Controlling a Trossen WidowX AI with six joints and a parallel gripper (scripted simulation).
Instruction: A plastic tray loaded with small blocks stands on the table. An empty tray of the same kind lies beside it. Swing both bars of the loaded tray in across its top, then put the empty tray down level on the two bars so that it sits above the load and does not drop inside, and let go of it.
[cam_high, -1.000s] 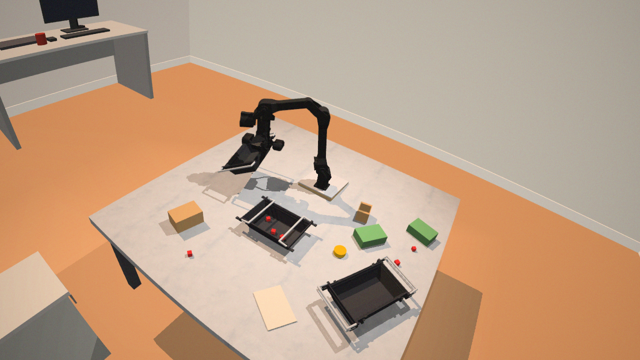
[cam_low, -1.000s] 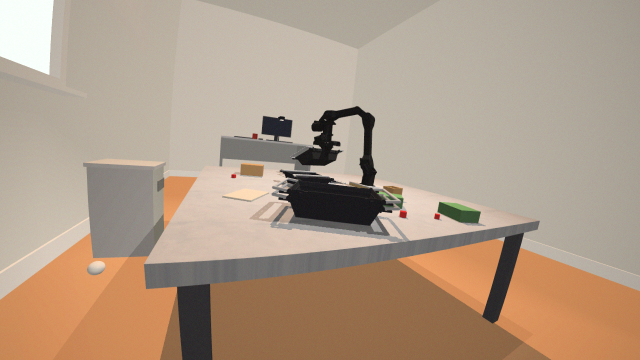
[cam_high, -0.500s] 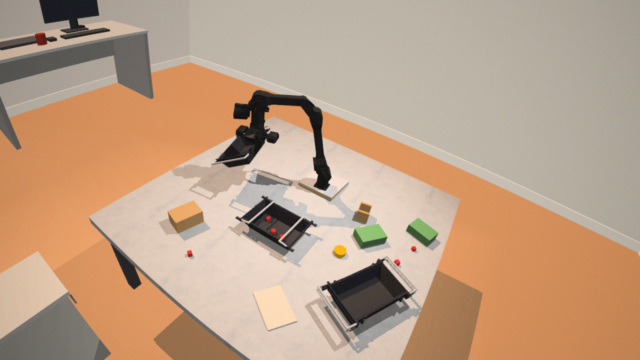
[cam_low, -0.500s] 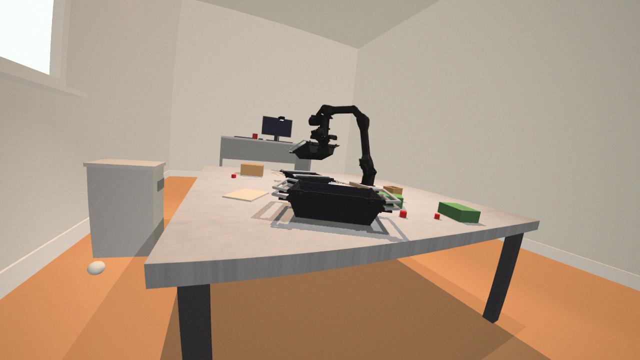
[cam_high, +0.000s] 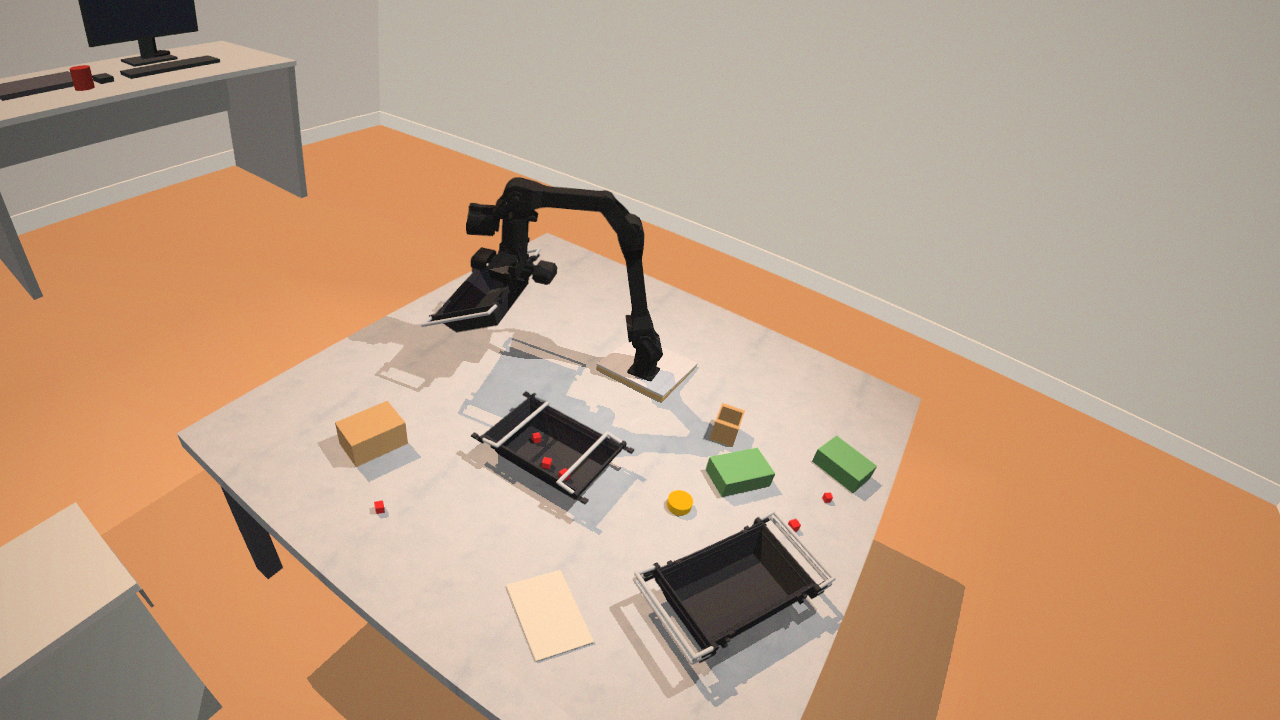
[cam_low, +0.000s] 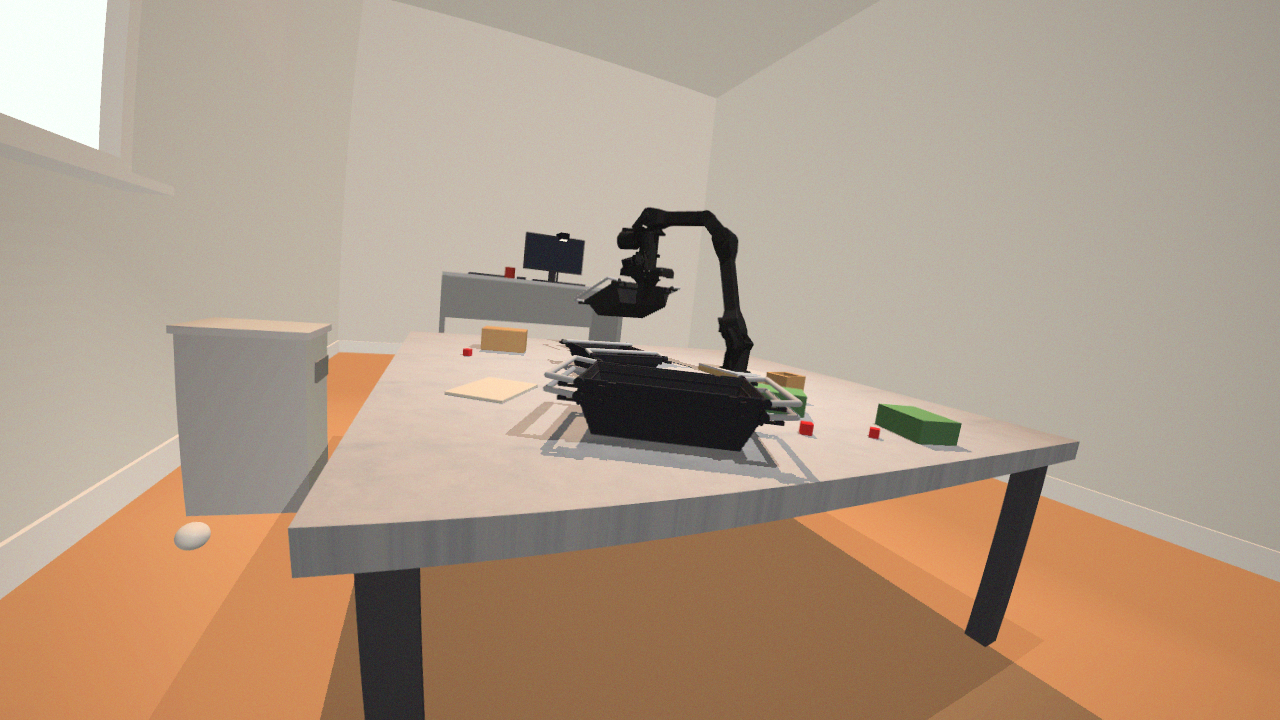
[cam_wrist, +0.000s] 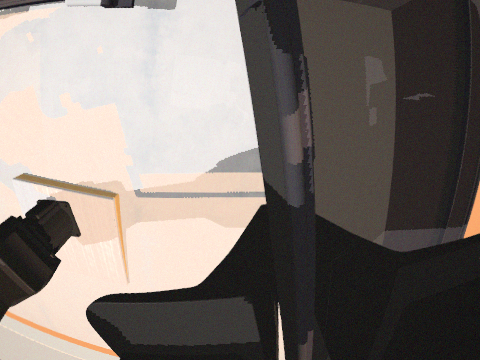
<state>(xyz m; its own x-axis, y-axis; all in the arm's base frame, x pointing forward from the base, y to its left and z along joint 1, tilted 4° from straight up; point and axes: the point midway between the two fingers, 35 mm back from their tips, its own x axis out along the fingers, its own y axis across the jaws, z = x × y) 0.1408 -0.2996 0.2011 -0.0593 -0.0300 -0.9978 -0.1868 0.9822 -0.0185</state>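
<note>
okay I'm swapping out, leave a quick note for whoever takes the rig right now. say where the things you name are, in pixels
Gripper (cam_high: 508, 284) (cam_low: 646, 288): shut on the empty tray (cam_high: 465, 302) (cam_low: 617, 300) (cam_wrist: 345, 125), holding it above the table.
Loaded tray (cam_high: 512, 458) (cam_low: 595, 350): on the table, small red blocks inside.
Done: both bars lie across the loaded tray's top; empty tray picked up.
Left: bring the empty tray over, set it level on the two bars, let go.
Third tray, at the near end: apparently not part of this.
</note>
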